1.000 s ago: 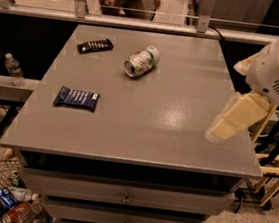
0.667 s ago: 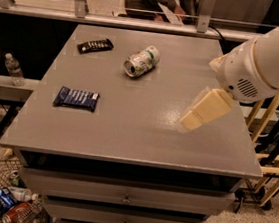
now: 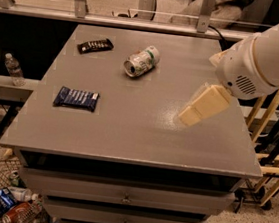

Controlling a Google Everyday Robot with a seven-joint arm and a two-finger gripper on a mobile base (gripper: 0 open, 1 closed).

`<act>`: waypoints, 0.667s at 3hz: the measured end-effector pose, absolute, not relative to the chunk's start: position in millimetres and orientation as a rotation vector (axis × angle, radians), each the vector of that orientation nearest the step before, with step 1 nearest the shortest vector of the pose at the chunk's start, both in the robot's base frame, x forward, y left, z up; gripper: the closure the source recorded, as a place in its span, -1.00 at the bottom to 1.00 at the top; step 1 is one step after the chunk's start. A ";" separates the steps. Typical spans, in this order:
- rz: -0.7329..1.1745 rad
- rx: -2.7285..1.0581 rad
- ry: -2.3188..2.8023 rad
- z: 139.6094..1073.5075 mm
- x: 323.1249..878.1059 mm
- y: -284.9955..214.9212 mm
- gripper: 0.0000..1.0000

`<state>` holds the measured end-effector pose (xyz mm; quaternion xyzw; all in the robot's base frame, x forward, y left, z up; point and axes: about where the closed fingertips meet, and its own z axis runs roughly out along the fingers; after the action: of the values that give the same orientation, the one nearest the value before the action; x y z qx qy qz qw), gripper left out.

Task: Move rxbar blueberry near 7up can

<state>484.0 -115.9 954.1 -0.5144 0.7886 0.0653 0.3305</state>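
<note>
The black bar (image 3: 95, 45) lies at 9 o'clock from the 7up can (image 3: 141, 61), and the rxbar blueberry (image 3: 76, 98) at 8. Our gripper (image 3: 199, 109) hangs at 4; it is empty, but we cannot tell whether it is open or closed.

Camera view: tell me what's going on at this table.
A robot arm's end effector hovers over the right side of the grey table, touching nothing. The rxbar blueberry lies flat near the left edge, not yet picked up. The 7up can lies on its side toward the back.

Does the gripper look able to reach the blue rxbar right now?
Probably yes: the gripper hovers over the table, at right, and nothing stands between it and the rxbar blueberry near the left edge.
</note>
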 end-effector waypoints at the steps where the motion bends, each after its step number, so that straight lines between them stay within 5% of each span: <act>1: 0.219 -1.375 2.053 932.2 485.8 -76.8 -1.00; 2: 0.316 -1.390 2.020 905.6 491.7 -21.1 -1.00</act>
<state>491.7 -21.1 905.6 -0.5312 0.7717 0.1208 0.3283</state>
